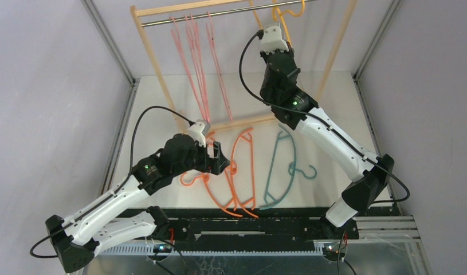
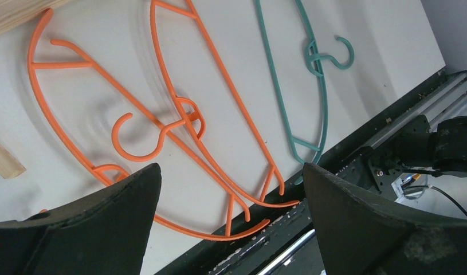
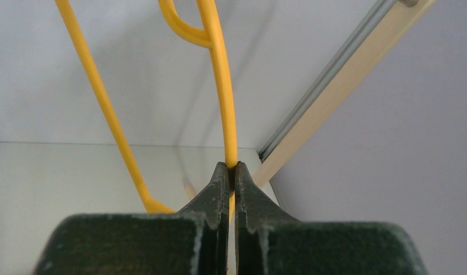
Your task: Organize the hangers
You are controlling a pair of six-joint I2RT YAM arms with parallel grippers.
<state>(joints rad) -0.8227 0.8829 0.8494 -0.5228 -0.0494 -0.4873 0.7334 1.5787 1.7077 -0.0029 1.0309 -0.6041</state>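
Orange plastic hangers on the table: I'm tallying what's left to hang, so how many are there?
2, overlapping on the white table beside the teal plastic hanger: one orange hanger next to it, the other farther off, both under the open left gripper. None seems hidden.

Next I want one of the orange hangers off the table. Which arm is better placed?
Left. The left gripper is open and hangs right over the orange hangers, while the right gripper is shut on the yellow hanger up at the rack rod.
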